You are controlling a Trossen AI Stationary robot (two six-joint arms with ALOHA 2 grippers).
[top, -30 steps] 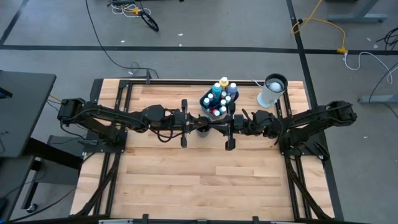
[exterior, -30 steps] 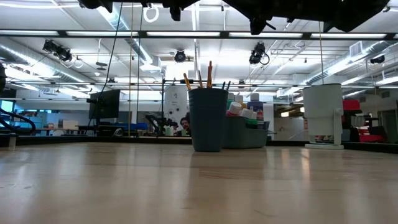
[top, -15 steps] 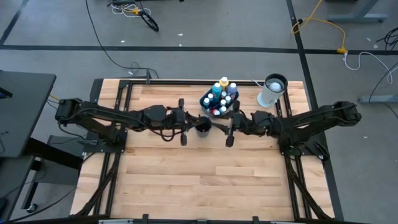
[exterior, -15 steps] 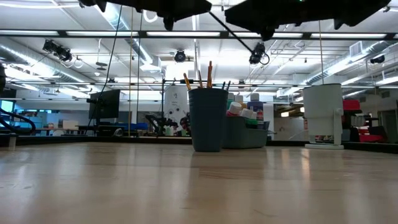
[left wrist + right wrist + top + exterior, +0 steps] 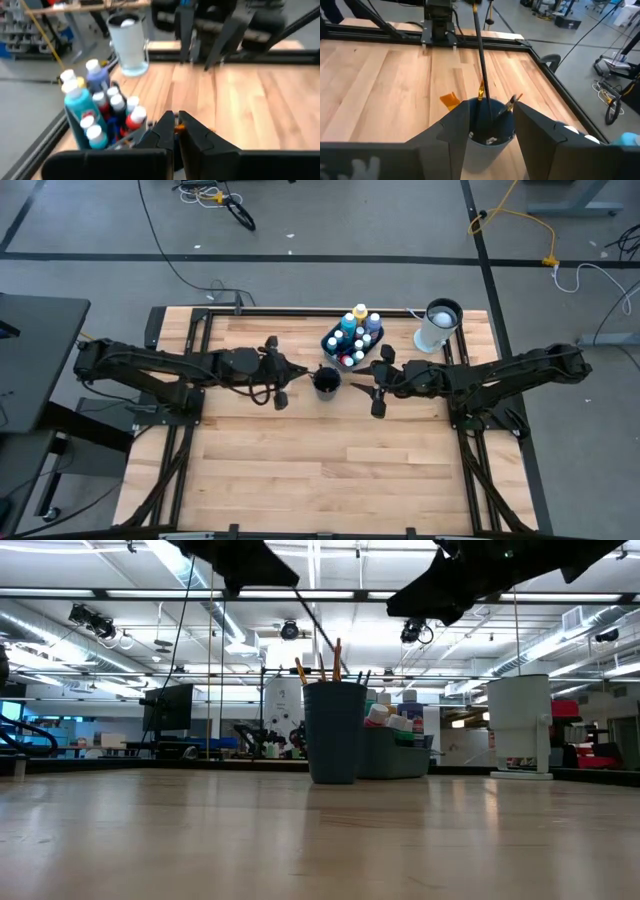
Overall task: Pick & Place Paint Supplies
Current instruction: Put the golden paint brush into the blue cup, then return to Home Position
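A dark cup [image 5: 325, 383] stands at mid table and holds several brushes [image 5: 337, 660]. Behind it a dark bin [image 5: 352, 342] carries the small paint bottles [image 5: 100, 107]. My left gripper [image 5: 280, 372] hovers left of the cup, shut on a long dark brush [image 5: 481, 60] that slants down into the cup [image 5: 487, 132]. My right gripper [image 5: 372, 385] hovers right of the cup and is open. In the right wrist view its fingers [image 5: 455, 125] stand wide on either side of the cup without touching it. My left gripper [image 5: 176, 132] pinches the brush between its two shut fingers, near the brush's upper end [image 5: 177, 128]. It comes from the table's left side, above the cup. The brush [image 5: 315, 625] slants down from the fingers, and its lower end sits inside the cup [image 5: 334, 730].
A tall white cylinder with a dark top [image 5: 437, 326] stands at the table's far right, beside the bin. The orange end of a brush sticks out past the rim of the cup. Bare wood stretches toward the near edge. A metal frame runs along the table's sides.
The two grippers were close together above the cup and have drawn apart. The left has gone toward the table's left edge, the right slightly toward the right edge, and both are lower. The brush, carried level between them before, now slants down into the cup.
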